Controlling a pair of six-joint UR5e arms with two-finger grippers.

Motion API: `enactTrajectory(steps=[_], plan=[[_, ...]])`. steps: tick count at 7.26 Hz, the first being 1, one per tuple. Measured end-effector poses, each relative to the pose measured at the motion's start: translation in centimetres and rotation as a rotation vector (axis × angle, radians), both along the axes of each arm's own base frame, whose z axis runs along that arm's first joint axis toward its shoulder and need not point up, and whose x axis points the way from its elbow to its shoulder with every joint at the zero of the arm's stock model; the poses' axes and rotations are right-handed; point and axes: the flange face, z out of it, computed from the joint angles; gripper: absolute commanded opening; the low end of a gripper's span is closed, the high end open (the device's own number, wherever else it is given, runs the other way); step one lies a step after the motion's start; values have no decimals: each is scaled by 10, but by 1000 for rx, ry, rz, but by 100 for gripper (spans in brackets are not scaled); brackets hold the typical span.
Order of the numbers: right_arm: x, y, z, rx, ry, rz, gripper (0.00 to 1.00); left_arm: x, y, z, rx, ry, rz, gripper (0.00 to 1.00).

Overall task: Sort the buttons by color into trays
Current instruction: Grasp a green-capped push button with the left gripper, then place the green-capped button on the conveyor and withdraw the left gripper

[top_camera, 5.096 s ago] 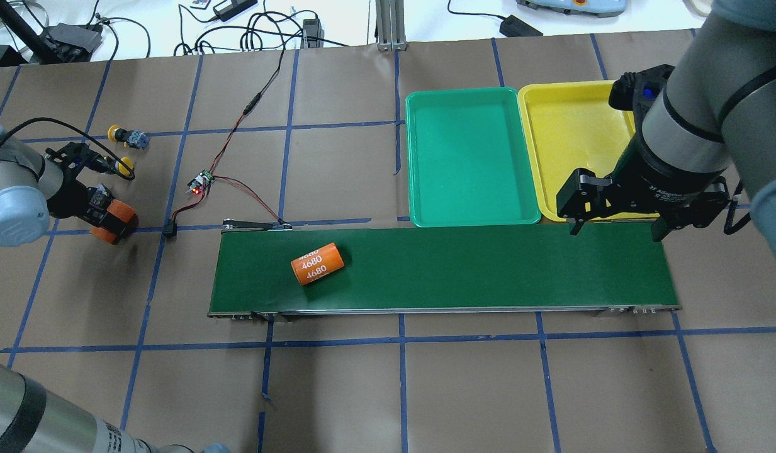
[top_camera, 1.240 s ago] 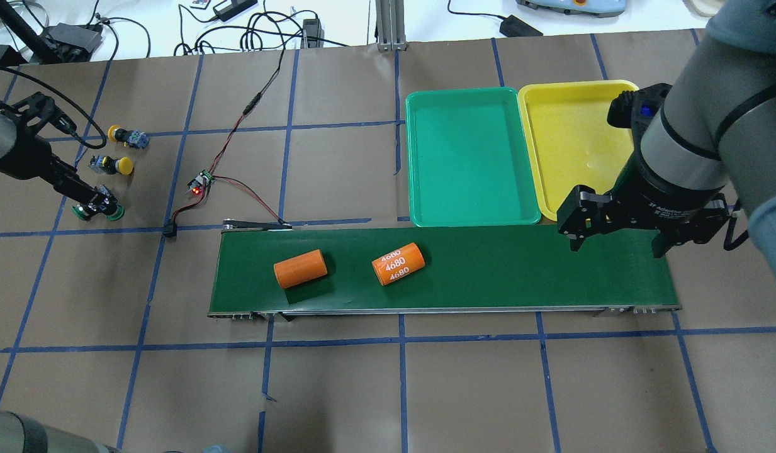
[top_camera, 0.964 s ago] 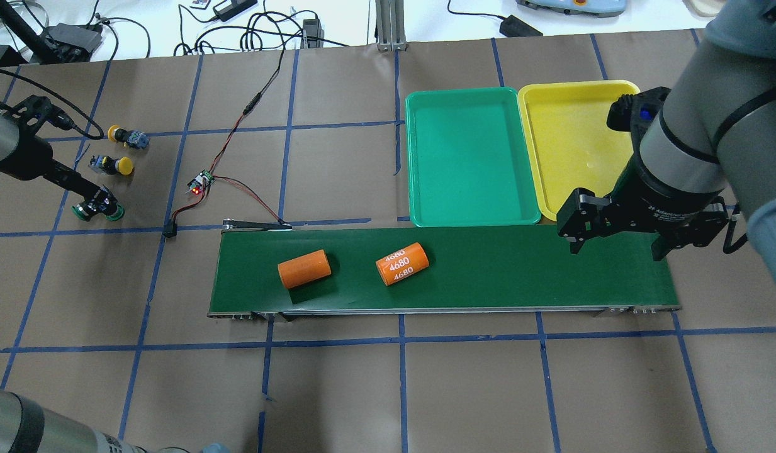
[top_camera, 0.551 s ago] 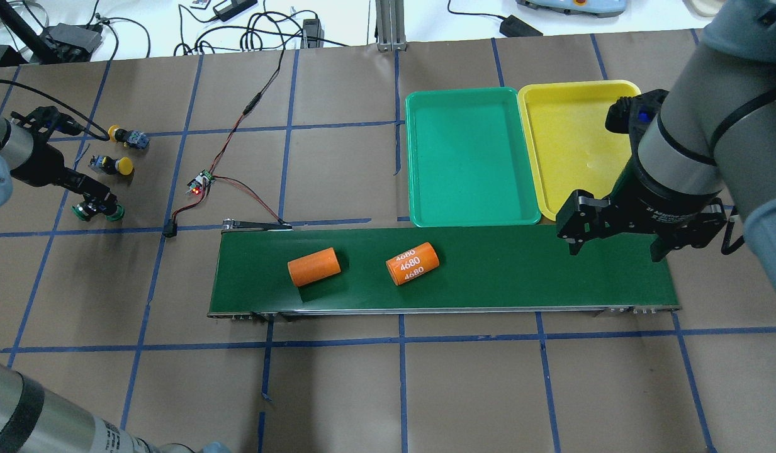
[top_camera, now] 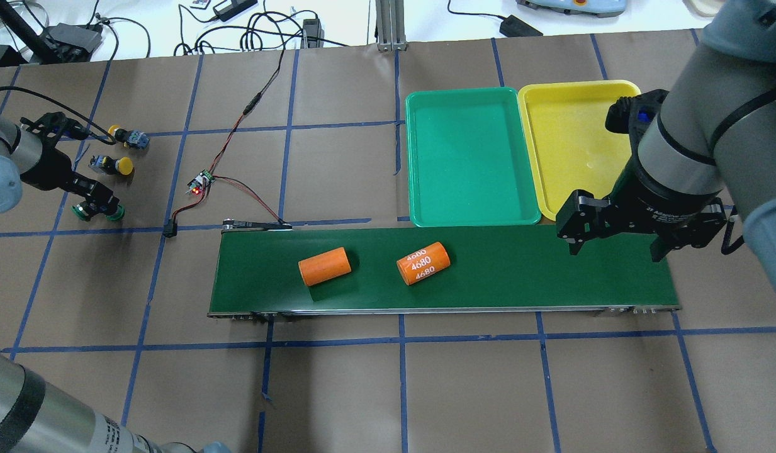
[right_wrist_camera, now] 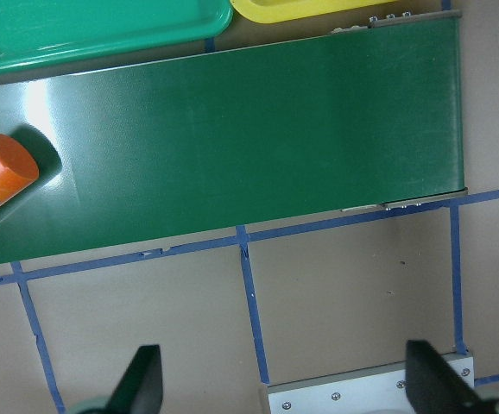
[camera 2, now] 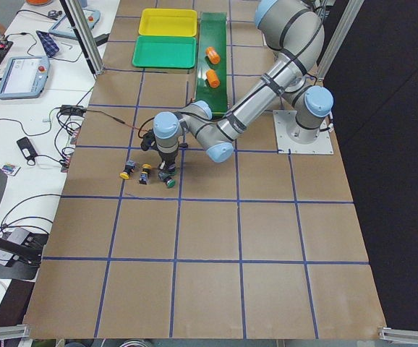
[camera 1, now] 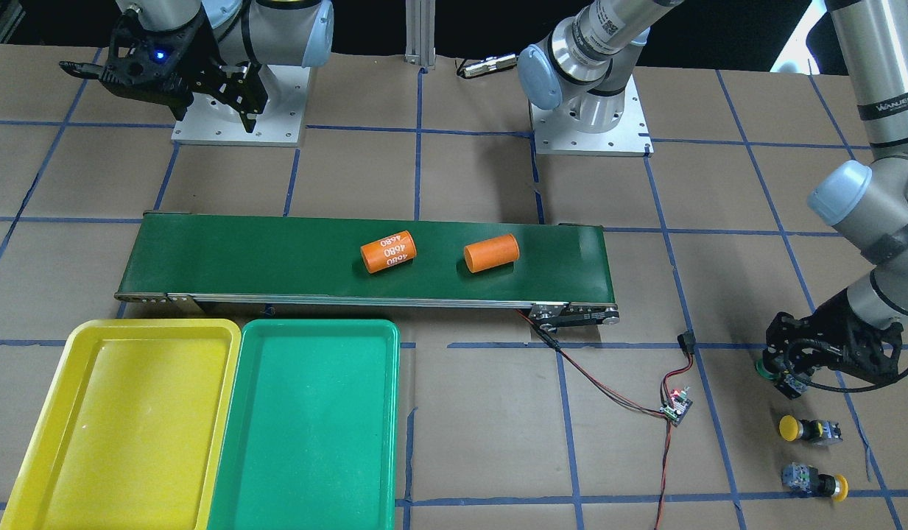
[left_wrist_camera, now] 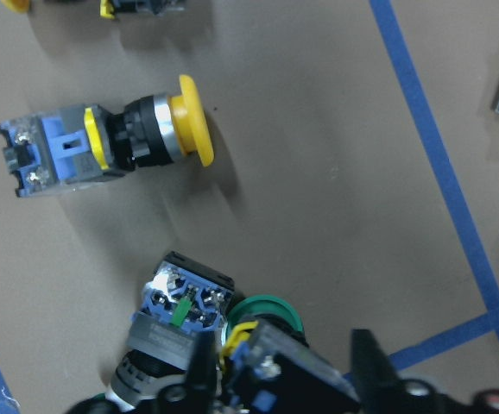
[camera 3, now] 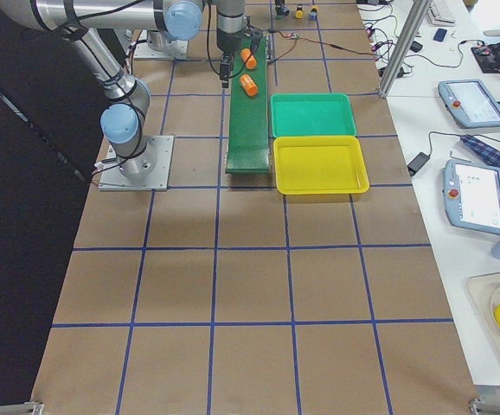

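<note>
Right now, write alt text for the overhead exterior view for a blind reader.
Two orange cylinders lie on a dark-green conveyor belt, the open right tool above its right end. Beyond it sit an empty green tray and yellow tray; far left, the left tool is at two green buttons near two yellow buttons.

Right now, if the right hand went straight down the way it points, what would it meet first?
Most likely the paper-covered table beside the belt's end, on the robot's side: the wrist view shows paper and blue tape ahead of the right hand. Depth is unclear.
</note>
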Motion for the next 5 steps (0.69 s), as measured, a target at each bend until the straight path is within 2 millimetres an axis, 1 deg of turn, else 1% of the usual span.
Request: enactTrajectory(steps=[1,2,3,4,5], plan=[[0,1,0,1,1,-1,100,-6,1,11,-3,-8,24,0],[0,1,0,2,1,-2,100,-24,3,29,1,-13,60,0],[0,1,0,4,1,0,100,-60,8,51,16,-7,92,0],[0,1,-2,7,0,1,100,-108,19,73,39,6,133,0],[0,1,-2,7,0,1,100,-160,36,90,53,15,163,0]])
